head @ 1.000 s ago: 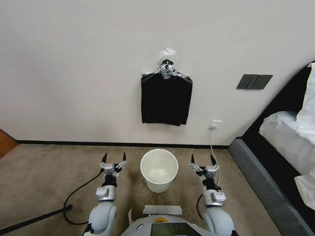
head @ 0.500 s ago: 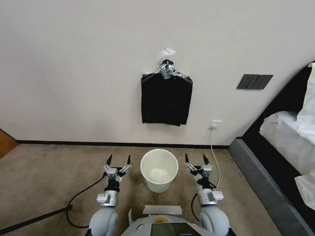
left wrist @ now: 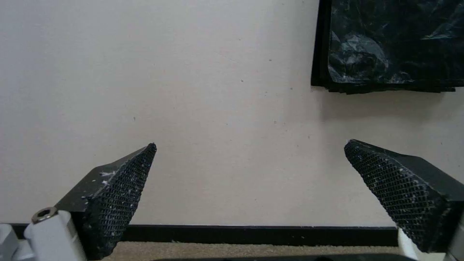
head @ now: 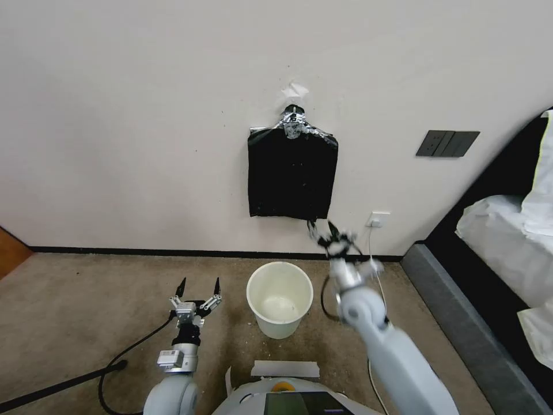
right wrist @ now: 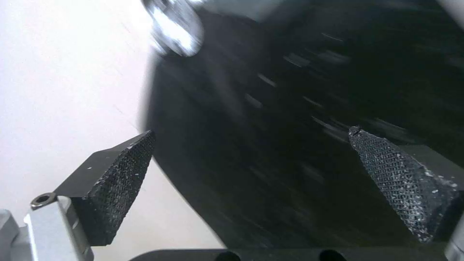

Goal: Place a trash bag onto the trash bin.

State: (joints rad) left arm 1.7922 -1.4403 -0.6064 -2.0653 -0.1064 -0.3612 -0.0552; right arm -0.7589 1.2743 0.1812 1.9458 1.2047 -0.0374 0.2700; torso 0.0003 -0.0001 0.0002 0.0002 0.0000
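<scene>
Task status: early stage. No trash bag is on the trash bin (head: 280, 298), which stands bare and uncovered on the carpet at 12 o'clock from the robot base, close to the wall.

The stack of black bags (head: 292, 174) hangs flat on the wall above the bin, taped to a hook; no single bag is separated from it.

The right gripper (head: 324, 229) is raised at 1 o'clock, just below the stack's lower right corner. Its fingers (right wrist: 116, 181) are spread wide and hold nothing; the motion-smeared right wrist view suggests, but does not confirm, that the stack is close ahead.

The left gripper (head: 199, 286) sits low at 10 o'clock beside the bin, its fingers wide and unloaded.

Remaining: grasp one bag, detach it, fit it over the rim.

Obstructions: a white cable (head: 375, 271) drops from the wall socket (head: 378, 219) just beside the right arm. The bed (head: 507, 242) lies at 3 o'clock.
</scene>
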